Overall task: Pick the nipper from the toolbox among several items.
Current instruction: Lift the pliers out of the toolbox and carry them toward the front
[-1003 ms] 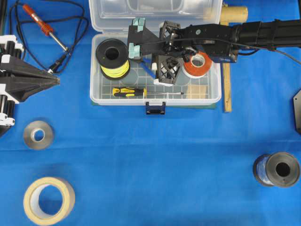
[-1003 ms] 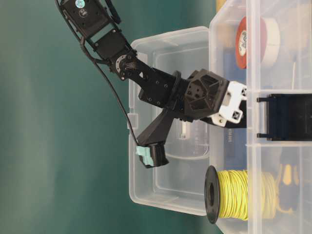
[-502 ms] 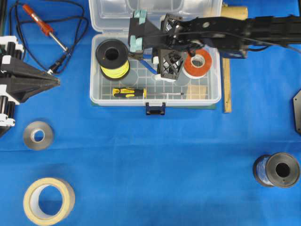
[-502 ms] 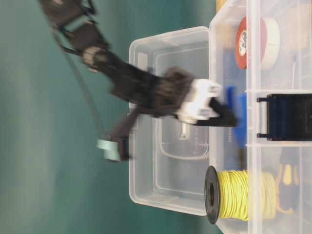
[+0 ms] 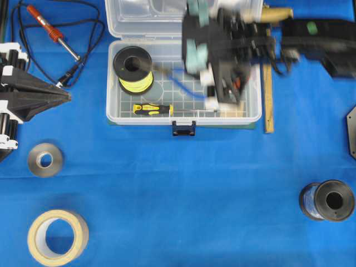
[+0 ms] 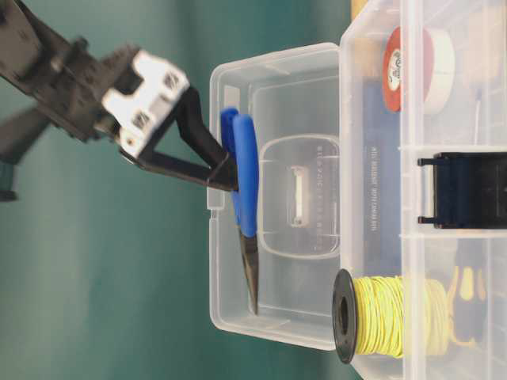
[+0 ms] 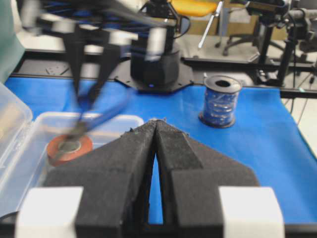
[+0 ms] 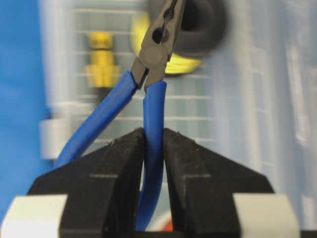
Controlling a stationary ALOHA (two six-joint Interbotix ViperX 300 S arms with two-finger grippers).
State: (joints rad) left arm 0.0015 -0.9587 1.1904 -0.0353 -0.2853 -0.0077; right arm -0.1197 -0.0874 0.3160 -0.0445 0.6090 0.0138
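Right end effector [image 8: 153, 148], black foam-padded fingers nearly closed, clamped on one curved blue rubber handle of the slim long-nose nipper [image 6: 244, 198]; second blue handle splays free to the side. Dark metal pointed jaws of nipper hanging away from the grip, tip toward the black spool of yellow wire [image 5: 133, 69]. Nipper lifted clear of the grid-patterned base, up in front of the hinged clear lid in the table-level view; blurred in overhead view above the middle of the clear translucent plastic rectangular toolbox [image 5: 114, 108].

Left end effector [image 7: 156, 148], matte black wedge-shaped foam fingers pressed together at the tips, narrow slit behind, nothing held; parked over the blue cloth tabletop [image 5: 183, 189] at the left edge, well apart from toolbox.

Inside toolbox: spool of glossy yellow wire at left end, yellow-and-black-handled screwdriver [image 5: 153, 109] with thin steel shaft lying along the front wall, orange-and-white tape roll [image 6: 412, 67] at right end, mostly hidden under the arm from overhead. Dark blue latch [image 5: 184, 128] on front.

On tabletop outside: orange-handled soldering iron [image 5: 47, 28] with looped black cord, grey metal ring-shaped roll [image 5: 45, 159], beige masking tape roll [image 5: 58, 236], dark spool of shiny blue wire [image 5: 327, 200], wooden strip [image 5: 268, 100] beside toolbox's right wall.
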